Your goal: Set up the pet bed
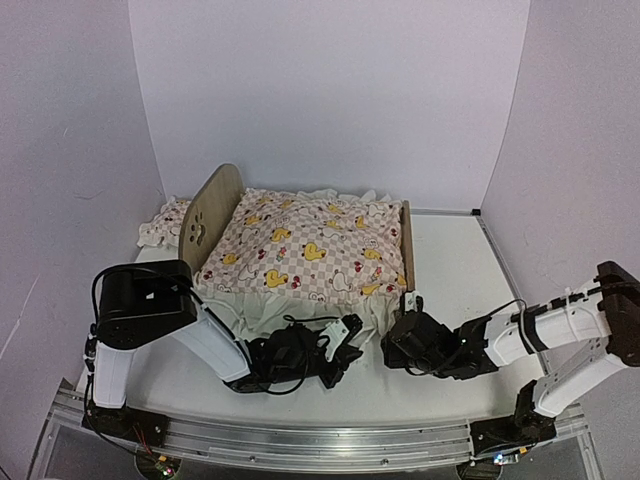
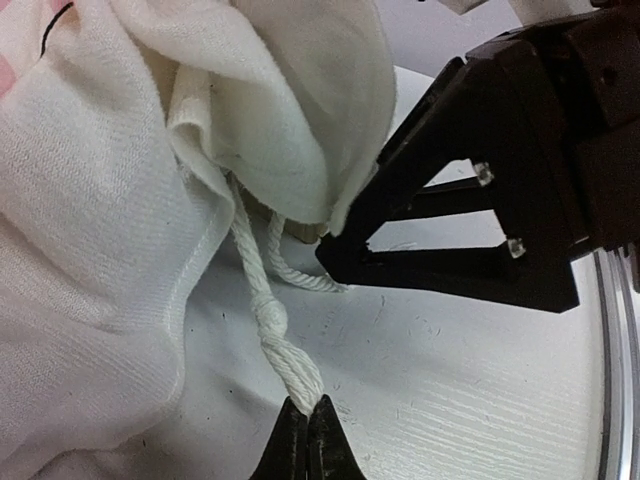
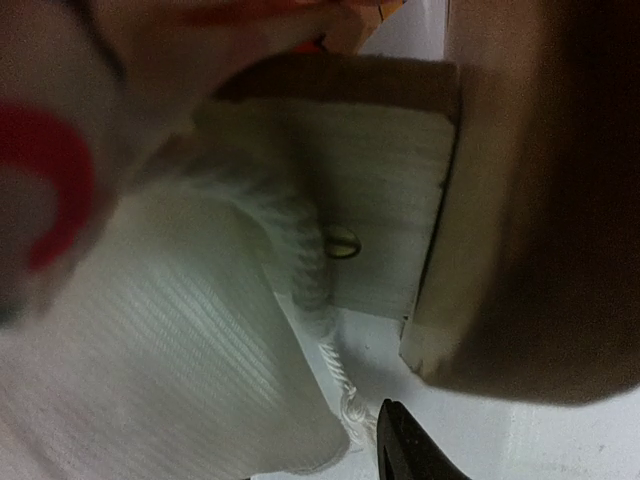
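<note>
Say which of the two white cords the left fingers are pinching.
The thicker, knotted cord, its end shut between the left fingers; the thinner cord, unknotted, curls away beside it.

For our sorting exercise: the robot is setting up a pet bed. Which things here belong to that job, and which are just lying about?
In the job: bed; cover spread on it; cord of the cover, pinched by left gripper; right gripper at the cover's edge; pillow, on the table beside the bed, untouched.
Lying about: nothing.
</note>
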Robot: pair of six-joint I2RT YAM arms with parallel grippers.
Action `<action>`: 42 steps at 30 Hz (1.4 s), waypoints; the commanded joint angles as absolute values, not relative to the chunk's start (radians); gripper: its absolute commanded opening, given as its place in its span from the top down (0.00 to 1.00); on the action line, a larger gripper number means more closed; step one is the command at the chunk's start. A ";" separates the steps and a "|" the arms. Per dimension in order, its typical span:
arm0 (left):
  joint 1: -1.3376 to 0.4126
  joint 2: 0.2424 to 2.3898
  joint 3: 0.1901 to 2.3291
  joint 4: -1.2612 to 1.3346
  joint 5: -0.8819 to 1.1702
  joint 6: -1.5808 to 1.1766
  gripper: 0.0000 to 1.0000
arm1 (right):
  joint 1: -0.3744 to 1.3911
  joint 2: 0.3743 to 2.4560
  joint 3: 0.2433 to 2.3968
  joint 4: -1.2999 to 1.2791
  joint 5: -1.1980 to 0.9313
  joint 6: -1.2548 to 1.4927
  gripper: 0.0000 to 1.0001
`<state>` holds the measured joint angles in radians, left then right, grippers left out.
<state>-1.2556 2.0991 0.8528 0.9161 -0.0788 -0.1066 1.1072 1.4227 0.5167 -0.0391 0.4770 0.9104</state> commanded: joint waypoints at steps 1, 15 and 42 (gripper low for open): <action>-1.259 2.043 0.856 0.924 -0.062 -0.116 1.00 | 1.104 1.500 0.483 -0.068 0.447 0.932 0.55; -1.259 2.061 0.887 0.902 -0.042 -0.119 1.00 | 1.174 1.172 0.351 -0.151 0.409 1.038 0.25; -1.261 2.062 0.901 0.874 -0.004 -0.163 1.00 | 1.203 1.206 0.363 0.042 0.394 0.868 1.00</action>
